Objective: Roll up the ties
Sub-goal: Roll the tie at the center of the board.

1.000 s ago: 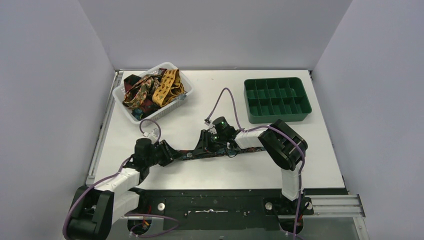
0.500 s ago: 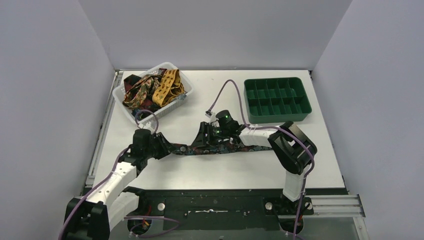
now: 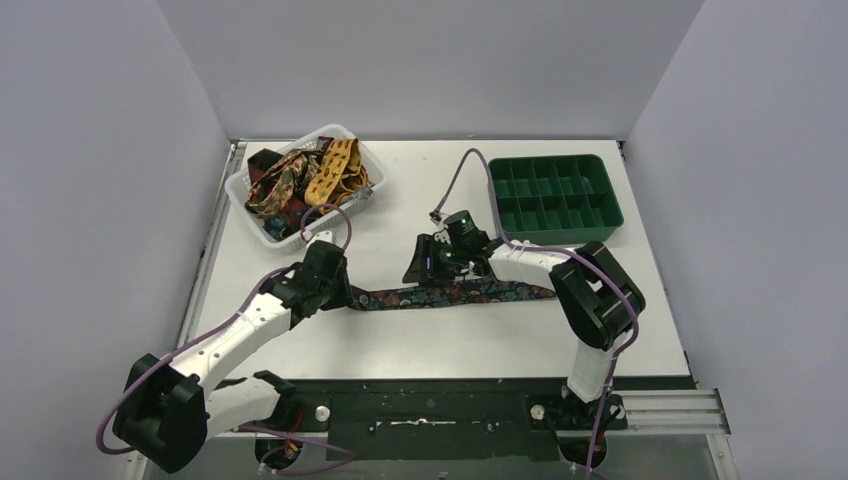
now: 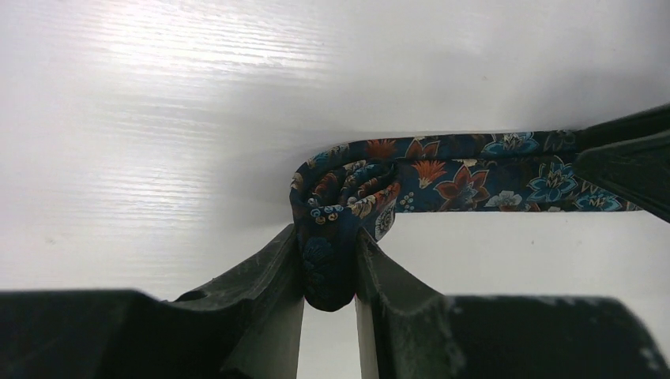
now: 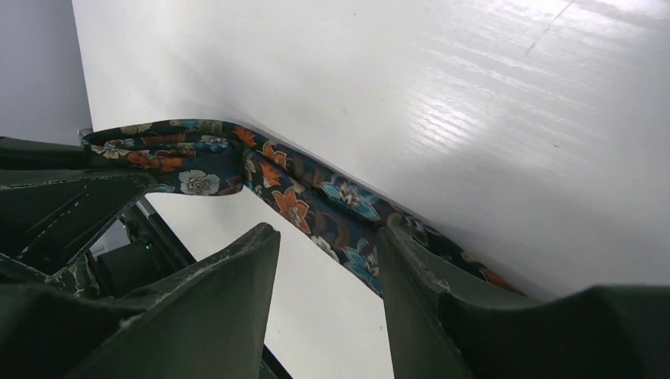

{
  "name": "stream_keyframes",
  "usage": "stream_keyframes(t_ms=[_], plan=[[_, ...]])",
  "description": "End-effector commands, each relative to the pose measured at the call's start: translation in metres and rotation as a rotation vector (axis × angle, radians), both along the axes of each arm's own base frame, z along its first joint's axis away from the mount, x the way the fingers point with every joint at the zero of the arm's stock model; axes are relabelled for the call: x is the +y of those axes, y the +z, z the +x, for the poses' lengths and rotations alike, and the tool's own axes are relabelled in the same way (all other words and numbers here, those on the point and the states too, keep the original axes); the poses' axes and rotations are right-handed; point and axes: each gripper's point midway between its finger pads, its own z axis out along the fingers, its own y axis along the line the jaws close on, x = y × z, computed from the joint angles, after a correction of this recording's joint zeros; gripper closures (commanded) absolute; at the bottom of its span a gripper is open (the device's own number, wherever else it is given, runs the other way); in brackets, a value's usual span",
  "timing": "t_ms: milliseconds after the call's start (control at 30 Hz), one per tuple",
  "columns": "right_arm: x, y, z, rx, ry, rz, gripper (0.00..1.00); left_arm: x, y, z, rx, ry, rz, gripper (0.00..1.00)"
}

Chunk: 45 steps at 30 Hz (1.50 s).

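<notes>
The floral tie is soft matt cloth; the white table smooth, faintly glossy.

Table: white top with faint grain lines.
Back wall: plain pale grey, standing along the table's far edge.
Left wall: same grey, close beside the table's left edge.
Right wall: same grey, along the table's right edge.
Rail: metal, running along the table's left edge.
Strip: black, at the table's near edge.
Light: soft glare on the table top.
</notes>
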Motion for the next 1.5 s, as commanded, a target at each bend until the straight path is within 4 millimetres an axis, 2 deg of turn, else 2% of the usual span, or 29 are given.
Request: stream_keyframes(t_ms=[0, 333, 600, 967, 1467], plan=[[-0.011, 0.032, 0.019, -0.111, -0.066, 0.006, 0.50, 0.021, 0.024, 0.012, -0.062, 0.076, 0.187, 0.75], [-0.041, 0.034, 0.029, -0.105, -0.154, -0.031, 0.50, 0.016, 0.035, 0.009, -0.091, 0.072, 0.401, 0.75], [-0.065, 0.036, 0.037, -0.105, -0.217, -0.039, 0.49, 0.000, 0.031, 0.013, -0.100, 0.033, 0.526, 0.75], [-0.090, 0.033, 0.045, -0.093, -0.273, -0.044, 0.47, -0.040, 0.023, 0.016, -0.105, -0.054, 0.591, 0.73], [-0.101, 0.036, 0.047, -0.087, -0.292, -0.043, 0.45, -0.097, -0.005, 0.020, -0.053, -0.194, 0.554, 0.63]])
